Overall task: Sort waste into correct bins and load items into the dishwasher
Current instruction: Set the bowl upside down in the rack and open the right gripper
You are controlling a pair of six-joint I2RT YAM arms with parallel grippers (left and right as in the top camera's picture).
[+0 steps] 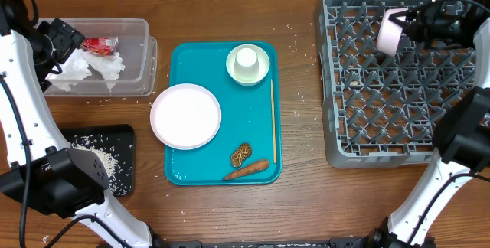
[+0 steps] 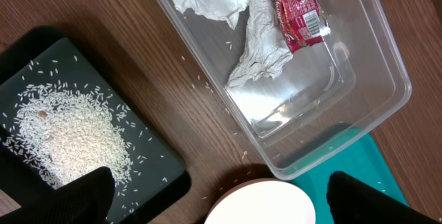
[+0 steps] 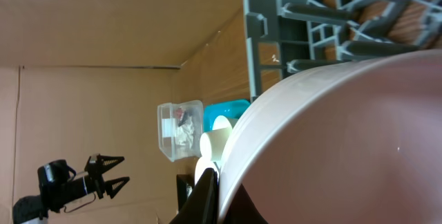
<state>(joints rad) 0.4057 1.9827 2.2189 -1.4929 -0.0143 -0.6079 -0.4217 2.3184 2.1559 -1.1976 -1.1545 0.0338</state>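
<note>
waste paper (image 1: 92,68) lies in our clear bin (image 1: 142,24); our right gripper (image 1: 409,24) clamps a pink cup (image 1: 389,32) over the rack (image 1: 383,125), left gripper (image 2: 219,179) spread empty; plate (image 1: 186,115) and food scraps (image 1: 246,170) await us.

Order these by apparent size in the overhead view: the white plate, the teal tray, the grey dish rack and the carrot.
Largest to smallest:
1. grey dish rack
2. teal tray
3. white plate
4. carrot
The rack stands taller, so nearer the camera, but the differences are clear.
</note>
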